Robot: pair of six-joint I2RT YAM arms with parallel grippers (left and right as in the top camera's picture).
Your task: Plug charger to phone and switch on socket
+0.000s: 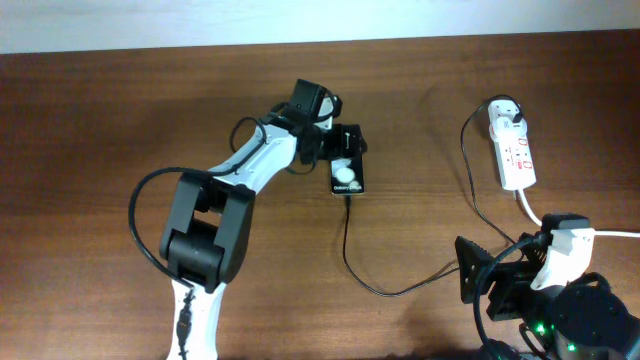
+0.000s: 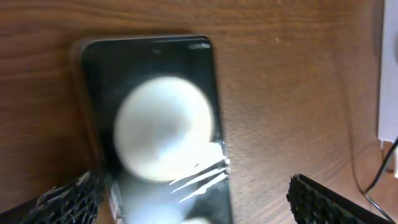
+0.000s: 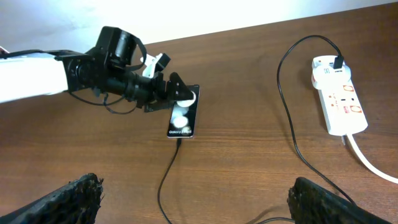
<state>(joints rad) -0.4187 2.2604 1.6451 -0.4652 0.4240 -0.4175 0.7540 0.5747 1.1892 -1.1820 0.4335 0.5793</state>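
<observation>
I am holding my left gripper [image 1: 345, 142] wide open over the top end of the phone [image 1: 348, 178], mid-table; a sideways nudge is risking unseating the charger [image 1: 346, 240] at its lower edge. My right gripper [image 3: 193, 205], equally wide, is waiting well apart from the socket [image 1: 515, 150] at the far right, and the slack cable between is risking a snag.

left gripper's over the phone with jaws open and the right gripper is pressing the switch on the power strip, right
Not quite. The right gripper is not pressing the switch: the right wrist view shows it open, well away from the power strip and touching nothing. The rest holds: the left gripper is over the phone with jaws open.
</observation>
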